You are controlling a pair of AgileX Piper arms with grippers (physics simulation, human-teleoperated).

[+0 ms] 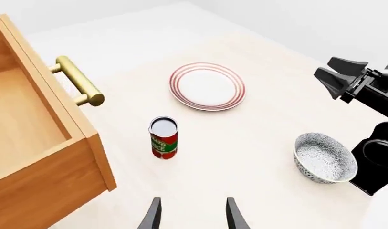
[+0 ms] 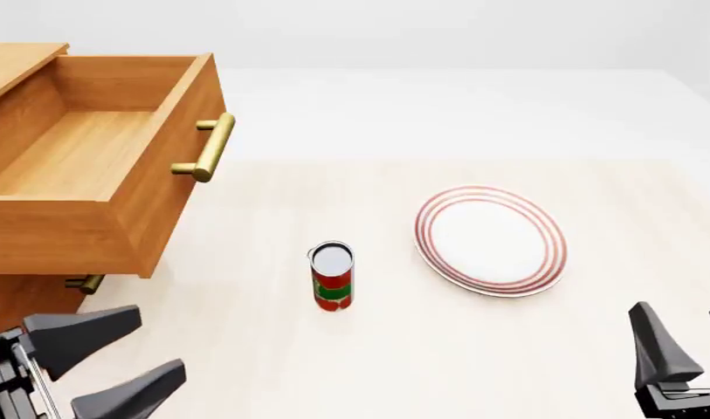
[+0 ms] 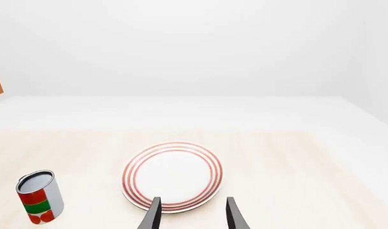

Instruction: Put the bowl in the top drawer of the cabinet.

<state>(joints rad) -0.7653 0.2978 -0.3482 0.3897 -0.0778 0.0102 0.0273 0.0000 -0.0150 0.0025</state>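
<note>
The top drawer [image 2: 93, 166] of the cabinet [image 2: 11, 65] stands pulled out, ahead of the left tool [image 2: 107, 362], whose fingers are spread and hold nothing. The right tool [image 2: 681, 345] is likewise spread and bare. The bowl [image 1: 324, 157] sits on the surface [image 2: 273, 349] just beside the right arm. A can [image 2: 331, 276] and plate [image 2: 490, 240] stand apart ahead.
</note>
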